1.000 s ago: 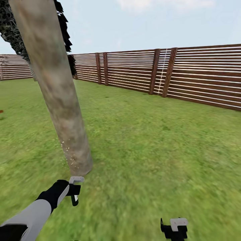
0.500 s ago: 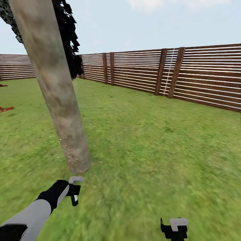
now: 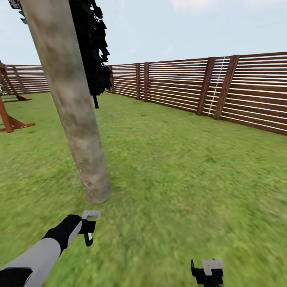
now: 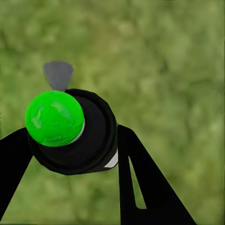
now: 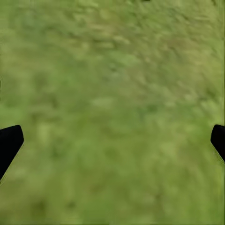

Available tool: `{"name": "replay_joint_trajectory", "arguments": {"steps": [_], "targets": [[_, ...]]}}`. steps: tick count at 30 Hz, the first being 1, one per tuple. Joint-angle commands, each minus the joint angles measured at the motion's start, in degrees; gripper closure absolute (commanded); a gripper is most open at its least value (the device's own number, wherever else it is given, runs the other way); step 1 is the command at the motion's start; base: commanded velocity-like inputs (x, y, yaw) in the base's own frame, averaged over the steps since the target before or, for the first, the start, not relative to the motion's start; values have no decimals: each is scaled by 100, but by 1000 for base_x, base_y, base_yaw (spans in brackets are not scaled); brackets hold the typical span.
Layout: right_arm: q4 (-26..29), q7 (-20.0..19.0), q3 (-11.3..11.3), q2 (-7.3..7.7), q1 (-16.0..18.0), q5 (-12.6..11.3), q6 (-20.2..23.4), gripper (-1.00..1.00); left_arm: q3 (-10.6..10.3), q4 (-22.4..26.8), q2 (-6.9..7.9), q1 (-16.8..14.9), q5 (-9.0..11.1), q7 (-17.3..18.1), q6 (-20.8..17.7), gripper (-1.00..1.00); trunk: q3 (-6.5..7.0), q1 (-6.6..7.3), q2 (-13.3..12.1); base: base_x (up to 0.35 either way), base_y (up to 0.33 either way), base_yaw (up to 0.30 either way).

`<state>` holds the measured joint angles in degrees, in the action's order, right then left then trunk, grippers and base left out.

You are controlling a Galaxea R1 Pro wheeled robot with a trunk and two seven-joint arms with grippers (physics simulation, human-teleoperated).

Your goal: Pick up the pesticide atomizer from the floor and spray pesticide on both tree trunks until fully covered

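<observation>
A tall tree trunk of mottled tan-grey bark rises from the lawn just ahead of my left arm, with pale specks low on its bark. My left gripper hovers a short way in front of the trunk's base. In the left wrist view this gripper is shut on the pesticide atomizer, a dark cylinder seen end-on with a bright green dot on its cap and a small grey nozzle. My right gripper hangs low at the right, open over bare grass, as its dark fingertips set far apart show.
A near-black cone-shaped tree stands behind the trunk. A brown slatted fence runs along the back and right. A reddish wooden frame stands at the far left. Lawn stretches wide to the right.
The whole view has swung left, so the fence, dark tree and trunk sit further right and the wooden frame has come in. Both arms hold the same pose.
</observation>
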<state>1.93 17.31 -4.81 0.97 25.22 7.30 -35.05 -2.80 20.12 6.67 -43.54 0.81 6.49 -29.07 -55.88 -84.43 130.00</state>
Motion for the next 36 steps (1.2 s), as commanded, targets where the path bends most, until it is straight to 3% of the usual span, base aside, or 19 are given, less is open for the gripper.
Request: {"name": "replay_joint_trajectory", "arguments": {"steps": [1,14,19,26,36], "targets": [[0,0,0,0,0,0,1,-100,2,5,0,10,2,1,3,100,0,0,0,266,-157,278],[0,0,0,1,0,0,0,-100,-2,10,-8,21,6,1,6,100,0,0,0,286,-144,275],[-8,0,3,8,0,8,-1,-100,-9,10,-16,24,6,1,14,100,0,0,0,261,-177,48],[0,0,4,9,-17,0,1,-100,-10,10,-25,22,6,1,15,100,0,0,0,36,-268,13],[-2,0,-3,6,-18,0,-1,-100,-10,10,-17,27,6,1,15,100,0,0,0,1,-273,252]]}}
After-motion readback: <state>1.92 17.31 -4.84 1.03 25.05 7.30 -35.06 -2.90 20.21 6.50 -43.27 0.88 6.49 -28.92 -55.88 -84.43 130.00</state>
